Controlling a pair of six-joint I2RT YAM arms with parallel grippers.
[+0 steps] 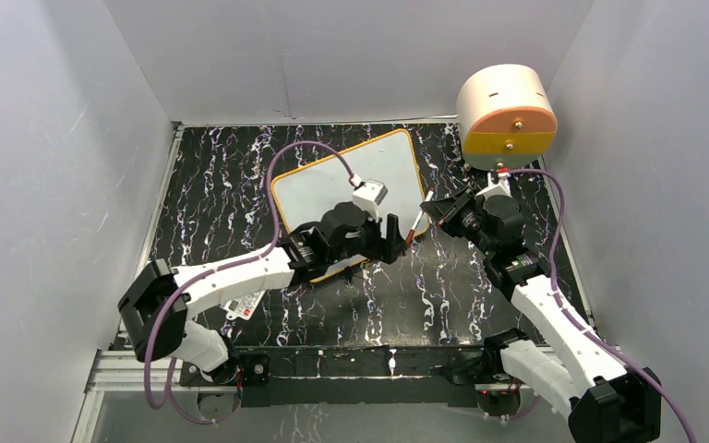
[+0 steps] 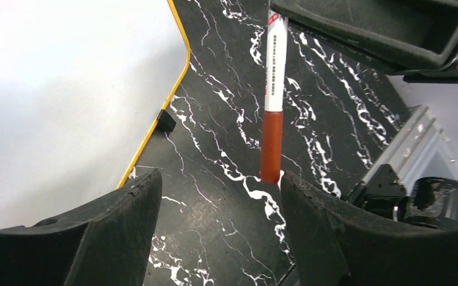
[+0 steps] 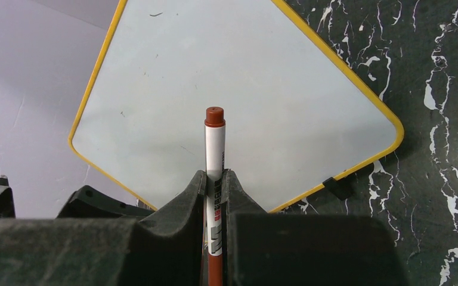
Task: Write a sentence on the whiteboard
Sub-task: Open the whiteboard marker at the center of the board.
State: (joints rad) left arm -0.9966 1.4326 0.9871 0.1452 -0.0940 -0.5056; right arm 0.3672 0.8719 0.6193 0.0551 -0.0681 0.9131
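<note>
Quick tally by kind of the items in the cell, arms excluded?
White rectangular whiteboard with yellow frame: 1
White-barrelled marker with reddish-brown cap: 1
Small white printed card: 1
Cream drum with orange face: 1
Total: 4

Black left gripper [image 2: 217, 185] jaws apart, facing black right gripper [image 3: 214, 182], which clamps white red-capped marker [image 3: 215, 146]; both arms reach inward.

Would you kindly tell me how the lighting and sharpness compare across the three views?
Top view: soft, even light, everything sharp, no glare on the whiteboard. Left wrist view: whiteboard washed out bright, marker crisp, left fingers dark and slightly soft. Right wrist view: marker and whiteboard sharp, right fingers in shadow.
</note>
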